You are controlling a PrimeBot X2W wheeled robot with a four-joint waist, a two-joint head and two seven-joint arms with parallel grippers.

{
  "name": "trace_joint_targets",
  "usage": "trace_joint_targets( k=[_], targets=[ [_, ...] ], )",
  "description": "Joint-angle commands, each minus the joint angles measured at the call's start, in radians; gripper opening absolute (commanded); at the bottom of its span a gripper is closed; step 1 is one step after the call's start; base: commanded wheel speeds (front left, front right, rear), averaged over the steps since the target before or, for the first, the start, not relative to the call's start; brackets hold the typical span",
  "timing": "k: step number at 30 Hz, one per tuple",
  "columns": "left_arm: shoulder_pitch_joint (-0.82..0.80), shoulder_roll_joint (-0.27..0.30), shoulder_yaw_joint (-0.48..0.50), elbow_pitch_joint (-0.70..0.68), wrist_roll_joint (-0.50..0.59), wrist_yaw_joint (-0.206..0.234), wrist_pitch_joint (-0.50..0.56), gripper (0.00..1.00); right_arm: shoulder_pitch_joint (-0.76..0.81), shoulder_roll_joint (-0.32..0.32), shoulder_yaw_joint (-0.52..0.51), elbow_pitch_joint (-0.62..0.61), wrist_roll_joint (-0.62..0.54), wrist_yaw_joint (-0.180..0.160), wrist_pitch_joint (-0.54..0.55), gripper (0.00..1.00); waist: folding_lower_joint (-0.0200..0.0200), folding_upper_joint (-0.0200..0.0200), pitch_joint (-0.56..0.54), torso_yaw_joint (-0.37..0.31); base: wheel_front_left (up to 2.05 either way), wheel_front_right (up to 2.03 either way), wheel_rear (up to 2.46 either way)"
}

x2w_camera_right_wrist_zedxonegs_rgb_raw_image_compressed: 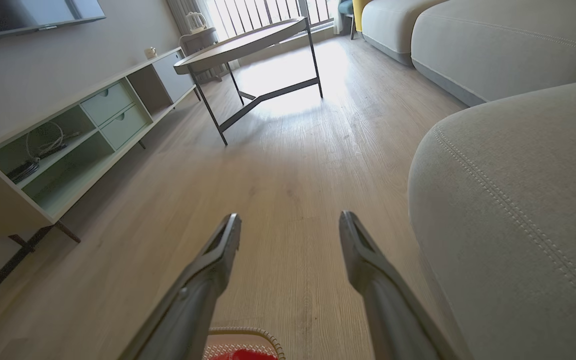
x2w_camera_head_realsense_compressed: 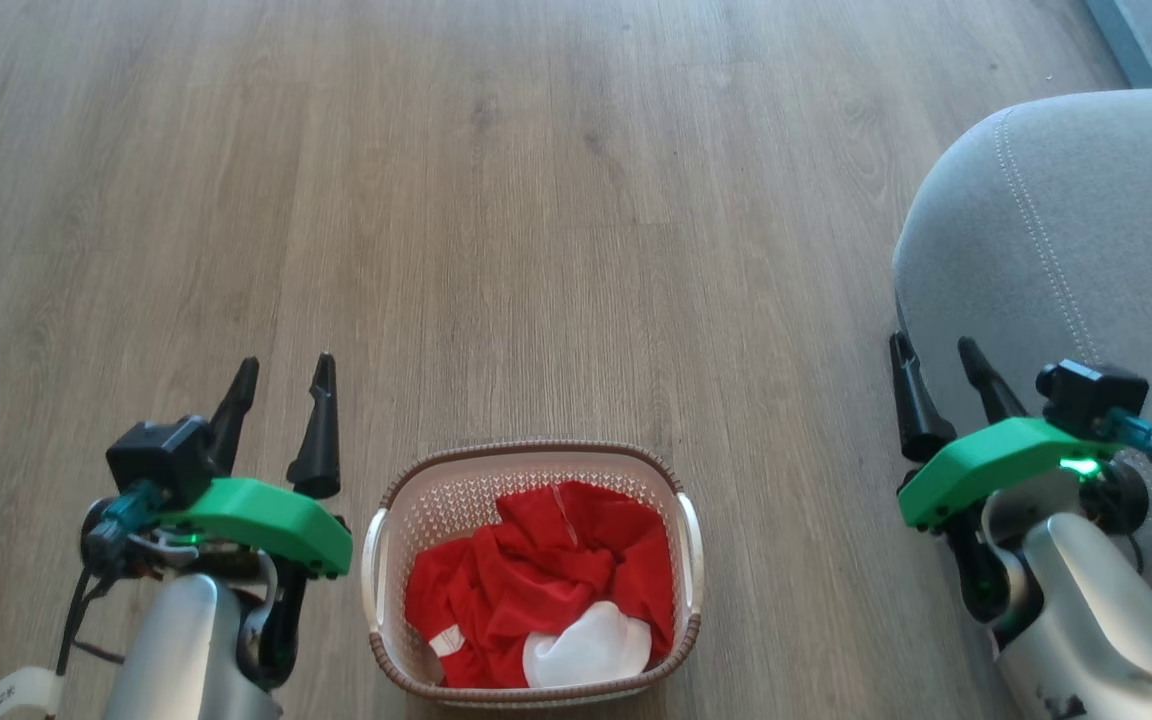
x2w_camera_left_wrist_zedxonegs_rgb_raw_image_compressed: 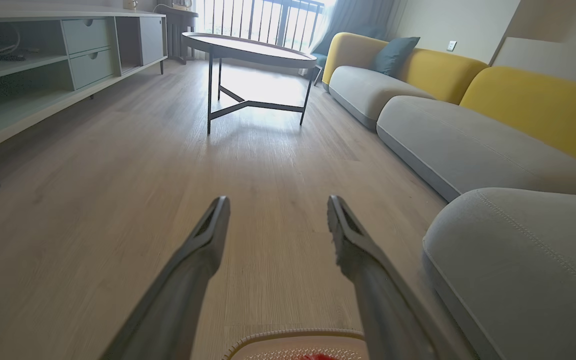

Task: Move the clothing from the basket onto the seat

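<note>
clothing (x2w_camera_head_realsense_compressed: 546, 580): red and white heap in the basket (x2w_camera_head_realsense_compressed: 536, 452), between both grippers, touching neither
left gripper (x2w_camera_head_realsense_compressed: 286, 360): fingers spread wide, empty, above wooden floor (x2w_camera_head_realsense_compressed: 556, 220)
right gripper (x2w_camera_head_realsense_compressed: 932, 342): fingers spread wide, empty, just beside the seat (x2w_camera_head_realsense_compressed: 1086, 230)

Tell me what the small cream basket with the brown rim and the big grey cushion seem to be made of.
Cream perforated basket: probably moulded plastic, matt, given its regular small holes; the brown rim looks woven, perhaps only moulded so. Grey rounded seat cushion: upholstery fabric, matt and slightly fuzzy, with a double line of pale stitching.
</note>
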Motion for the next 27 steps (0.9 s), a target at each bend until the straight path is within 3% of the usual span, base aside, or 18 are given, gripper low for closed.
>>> trace_joint_targets(
  k=[1,16,27],
  targets=[
    [-0.065,0.007,0.041,-0.026,0.046,-0.005,-0.017,1.0,-0.066,-0.019,0.02,-0.023,-0.037,0.006,-0.022,1.0,0.0,0.0,0.001,0.0,0.0,0.0,0.0],
    [-0.084,-0.003,0.075,-0.007,0.223,0.0,-0.057,1.0,-0.096,-0.024,0.015,-0.009,-0.192,0.007,-0.063,1.0,0.0,0.0,-0.001,-0.001,0.0,0.0,0.0],
    [-0.082,-0.005,0.092,-0.011,0.19,0.005,-0.057,1.0,-0.092,-0.015,-0.002,-0.017,-0.199,0.007,-0.063,1.0,0.0,0.0,-0.001,-0.003,0.0,0.0,0.0]
  ],
)
